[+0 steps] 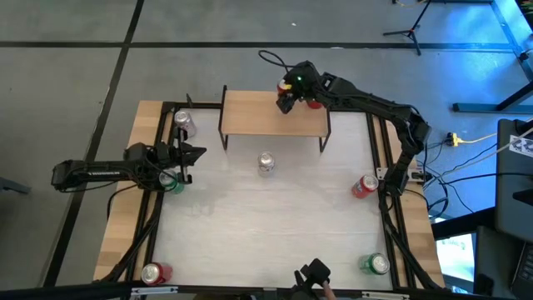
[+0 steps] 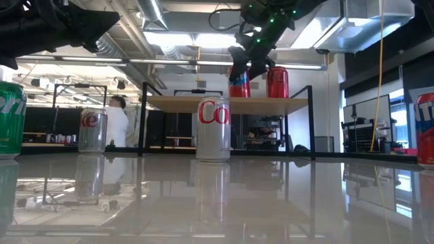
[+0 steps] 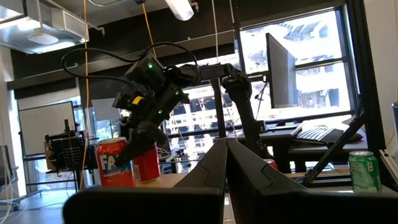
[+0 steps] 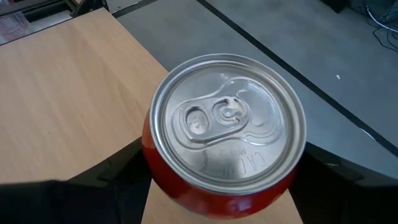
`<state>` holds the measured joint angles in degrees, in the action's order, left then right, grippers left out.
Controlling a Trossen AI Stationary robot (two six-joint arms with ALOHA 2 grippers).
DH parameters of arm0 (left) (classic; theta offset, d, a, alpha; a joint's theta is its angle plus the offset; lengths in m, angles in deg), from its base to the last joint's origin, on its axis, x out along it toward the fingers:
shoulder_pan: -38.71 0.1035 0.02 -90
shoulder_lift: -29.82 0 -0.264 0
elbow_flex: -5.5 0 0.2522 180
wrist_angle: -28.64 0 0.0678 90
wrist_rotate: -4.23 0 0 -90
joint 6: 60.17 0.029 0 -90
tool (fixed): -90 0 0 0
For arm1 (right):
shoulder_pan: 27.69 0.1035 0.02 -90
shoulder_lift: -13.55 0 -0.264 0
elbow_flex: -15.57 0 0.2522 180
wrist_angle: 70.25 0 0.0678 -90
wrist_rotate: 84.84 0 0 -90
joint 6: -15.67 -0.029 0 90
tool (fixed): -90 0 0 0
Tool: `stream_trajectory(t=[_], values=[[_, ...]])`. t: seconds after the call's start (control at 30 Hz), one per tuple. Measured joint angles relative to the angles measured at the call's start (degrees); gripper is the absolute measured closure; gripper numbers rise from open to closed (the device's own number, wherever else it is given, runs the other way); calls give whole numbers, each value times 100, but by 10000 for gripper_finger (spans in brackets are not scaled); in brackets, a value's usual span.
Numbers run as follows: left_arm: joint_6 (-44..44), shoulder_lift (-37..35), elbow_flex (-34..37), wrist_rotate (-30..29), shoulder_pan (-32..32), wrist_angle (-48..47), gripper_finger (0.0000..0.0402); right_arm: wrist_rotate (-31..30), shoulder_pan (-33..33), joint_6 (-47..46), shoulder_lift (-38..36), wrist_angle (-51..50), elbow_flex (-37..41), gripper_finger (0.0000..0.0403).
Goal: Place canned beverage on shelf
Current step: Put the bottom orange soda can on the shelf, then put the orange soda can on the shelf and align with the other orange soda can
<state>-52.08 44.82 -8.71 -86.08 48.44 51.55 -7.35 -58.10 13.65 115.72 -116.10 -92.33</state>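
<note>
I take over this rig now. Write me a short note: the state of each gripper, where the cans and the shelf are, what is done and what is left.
Right gripper: over the shelf, opening around the red can, which stands at the shelf's right end.
Left gripper: waits at the table's left side.
Done: second red can stands on the shelf.
Left: move clear of the red can, then likely shelve the silver can in front.

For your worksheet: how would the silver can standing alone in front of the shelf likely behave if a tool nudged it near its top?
The silver can stands upright, tall and narrow, so a high nudge would probably tip it. Its round wall suggests it would then roll. The glossy table may let it slide instead.
</note>
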Motion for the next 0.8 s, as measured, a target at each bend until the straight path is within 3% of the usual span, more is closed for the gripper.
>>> stream_trajectory(t=[0.3,0.8], values=[[0,-2,0,1,-1,0,398,-47,0,101,-47,-23,1,39],[0,-2,0,1,-1,0,398,150,115,206,-482,-105,1,43]])
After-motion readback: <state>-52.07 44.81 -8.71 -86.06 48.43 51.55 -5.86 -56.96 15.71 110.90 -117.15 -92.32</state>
